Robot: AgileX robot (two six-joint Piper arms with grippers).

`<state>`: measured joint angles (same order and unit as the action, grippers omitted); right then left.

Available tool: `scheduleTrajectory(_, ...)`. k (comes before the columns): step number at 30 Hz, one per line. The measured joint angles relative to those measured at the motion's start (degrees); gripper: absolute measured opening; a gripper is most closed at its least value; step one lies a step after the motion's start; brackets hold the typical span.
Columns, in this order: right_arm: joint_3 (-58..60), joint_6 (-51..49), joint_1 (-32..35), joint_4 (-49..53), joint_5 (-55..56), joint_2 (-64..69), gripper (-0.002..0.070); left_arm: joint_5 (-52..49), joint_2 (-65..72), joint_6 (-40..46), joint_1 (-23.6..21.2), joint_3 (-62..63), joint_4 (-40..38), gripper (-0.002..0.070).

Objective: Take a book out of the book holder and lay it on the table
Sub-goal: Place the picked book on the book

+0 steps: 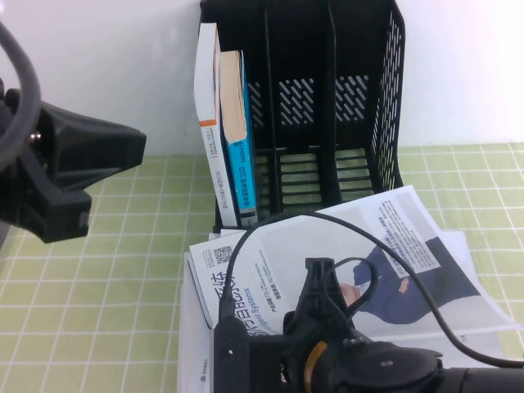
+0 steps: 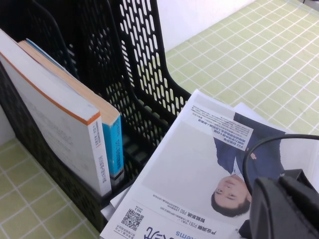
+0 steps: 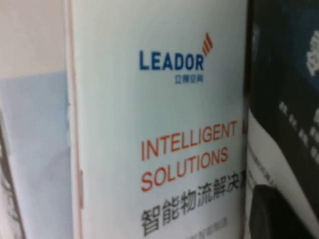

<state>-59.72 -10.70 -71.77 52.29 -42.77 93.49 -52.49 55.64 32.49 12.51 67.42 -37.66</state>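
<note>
Hovering right gripper (image 1: 319,282): low over the magazine at the near table edge; finger state cannot be told.
Magazine (image 1: 385,246): flat on other papers, front of the rack.
LEADOR brochure (image 3: 159,139): only the right wrist view shows it.
Left gripper (image 1: 74,176): raised at left, finger state unclear.
File rack (image 1: 360,106): two books (image 1: 229,131) leftmost, other compartments open.
Table (image 1: 98,270): bare cloth left.
</note>
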Motion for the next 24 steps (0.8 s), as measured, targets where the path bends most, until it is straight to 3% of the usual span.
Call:
scheduleTrajectory(3, 0.00, -1.11, 0.00, -0.92, 0.20, 0.14, 0.0076, -0.15, 0.00, 0.00, 0.00, 0.00, 0.00, -0.0003)
scheduleTrajectory(8, -0.88, -2.04, 0.00, -6.12, 0.20, 0.14, 0.0378, -0.15, 0.00, 0.00, 0.00, 0.00, 0.35, -0.0003)
scheduleTrajectory(11, -1.85, 1.58, 0.00, -12.00, 2.02, -1.11, 0.0484, -0.21, 0.00, 0.00, 0.00, 0.00, 0.48, -0.0003)
scheduleTrajectory(16, -7.25, 13.09, 0.00, -26.58, 6.52, -6.51, 0.0524, -0.58, 0.00, -0.15, 0.00, 0.00, 1.38, -0.0003)
scheduleTrajectory(20, -12.00, 19.07, 0.00, -30.41, 6.82, -11.00, 0.0524, -0.58, -0.36, -0.15, 0.00, 0.00, 1.61, -0.0003)
scheduleTrajectory(22, -13.53, 20.45, 0.00, -30.14, 5.22, -12.85, 0.0496, -0.58, -1.49, -0.15, 0.00, -0.15, 1.61, -0.0003)
scheduleTrajectory(24, -14.19, 21.57, 0.00, -29.50, 2.99, -14.76, 0.0424, -0.44, -2.91, -0.15, 0.00, -0.63, 1.61, -0.0003)
